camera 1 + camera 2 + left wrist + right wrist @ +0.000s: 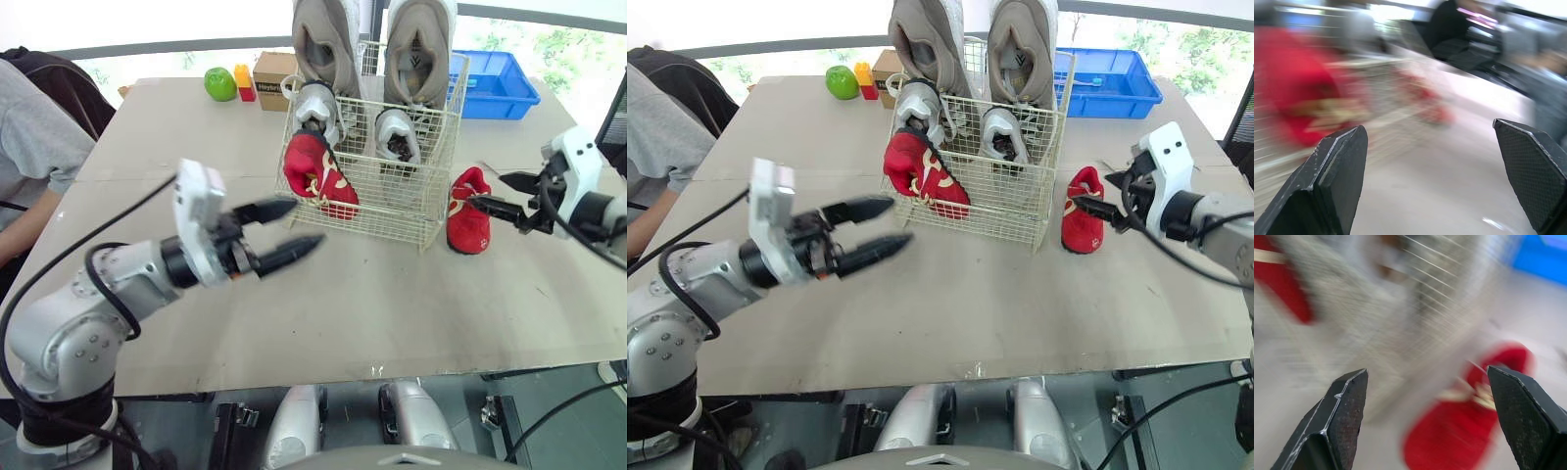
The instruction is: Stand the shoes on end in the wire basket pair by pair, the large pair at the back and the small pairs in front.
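A: What did we find on the table [372,304]?
B: We found 1 wire basket [404,203], 1 red shoe [468,223] just right of it, and farther back 1 blue bin [502,90], 1 cardboard box [271,80], 1 green apple [220,84] and 2 small blocks [244,83].

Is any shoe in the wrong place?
Yes. One red shoe sits on the table outside the wire basket, at its right side, near the open right gripper. Its match tilts at the basket's front left.
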Tool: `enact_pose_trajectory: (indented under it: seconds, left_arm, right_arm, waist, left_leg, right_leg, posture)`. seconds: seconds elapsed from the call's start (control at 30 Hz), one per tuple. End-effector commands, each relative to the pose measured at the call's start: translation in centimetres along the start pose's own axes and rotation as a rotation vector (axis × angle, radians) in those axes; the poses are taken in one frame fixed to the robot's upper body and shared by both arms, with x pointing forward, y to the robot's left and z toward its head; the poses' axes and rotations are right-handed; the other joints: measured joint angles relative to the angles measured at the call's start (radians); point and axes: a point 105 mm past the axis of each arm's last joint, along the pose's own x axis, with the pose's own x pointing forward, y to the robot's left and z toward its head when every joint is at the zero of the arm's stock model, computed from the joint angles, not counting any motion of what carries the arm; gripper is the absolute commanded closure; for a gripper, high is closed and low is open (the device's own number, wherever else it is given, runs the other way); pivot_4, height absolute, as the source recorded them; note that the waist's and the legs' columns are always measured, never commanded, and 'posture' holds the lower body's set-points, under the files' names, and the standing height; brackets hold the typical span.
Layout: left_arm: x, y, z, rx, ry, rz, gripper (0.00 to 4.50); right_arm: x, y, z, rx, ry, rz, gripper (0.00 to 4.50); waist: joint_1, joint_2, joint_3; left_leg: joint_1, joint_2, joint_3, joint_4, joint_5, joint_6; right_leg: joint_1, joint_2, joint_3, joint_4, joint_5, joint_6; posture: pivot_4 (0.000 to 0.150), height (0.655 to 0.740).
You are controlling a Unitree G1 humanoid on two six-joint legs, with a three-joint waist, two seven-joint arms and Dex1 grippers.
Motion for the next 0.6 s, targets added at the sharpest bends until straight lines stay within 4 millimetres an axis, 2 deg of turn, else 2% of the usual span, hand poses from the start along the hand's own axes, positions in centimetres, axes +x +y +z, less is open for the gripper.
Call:
enact_pose_trajectory:
  seconds: [0.03, 0.2, 0.3, 0.43, 0.6]
  left_arm:
    - [0.6, -1.2, 0.4, 0.068, -0.013, -0.065, 0.08]
    - [1.1, -2.0, 0.7, 0.113, -0.017, -0.135, 0.08]
    - [1.0, -2.1, 0.7, 0.123, -0.017, -0.147, 0.08]
    - [0.8, -2.1, 0.2, 0.116, -0.017, -0.127, 0.08]
    - [0.7, -2.3, 0.1, 0.101, -0.042, -0.099, 0.08]
  right_arm:
    - [1.6, -1.8, -0.9, 0.040, 0.090, -0.045, 0.78]
    - [2.9, -4.0, -1.5, 0.078, 0.152, -0.044, 0.78]
    - [3.0, -5.3, -1.5, 0.124, 0.159, -0.051, 0.78]
    - [2.2, -6.0, -0.9, 0.169, 0.138, -0.027, 0.78]
    - [2.1, -6.6, -1.5, 0.194, 0.148, -0.019, 0.78]
  waist:
    - [0.000, 0.000, 0.000]
    - [0.001, 0.001, 0.000]
    - [0.000, 0.001, 0.000]
    - [0.000, 0.001, 0.001]
    - [-0.001, 0.001, 0.001]
  left_leg:
    - [0.000, 0.000, 0.000, 0.000, 0.000, 0.000]
    - [-0.001, 0.000, 0.000, -0.004, 0.000, 0.000]
    - [-0.001, 0.000, 0.000, -0.006, 0.000, 0.000]
    - [-0.001, 0.000, 0.000, -0.008, 0.000, 0.000]
    - [-0.001, 0.001, 0.000, -0.008, 0.000, 0.000]
  right_leg:
    - [0.000, 0.000, 0.000, 0.000, 0.000, 0.000]
    - [-0.002, 0.003, 0.001, -0.001, 0.002, 0.004]
    - [-0.002, 0.003, 0.001, -0.002, 0.002, 0.004]
    - [-0.003, 0.003, 0.001, -0.003, 0.002, 0.004]
    - [-0.004, 0.003, 0.001, -0.003, 0.002, 0.004]
  posture:
    - [0.150, 0.7400]
    - [0.150, 0.7400]
    - [0.150, 0.7400]
    - [0.150, 0.7400]
    - [0.150, 0.7400]
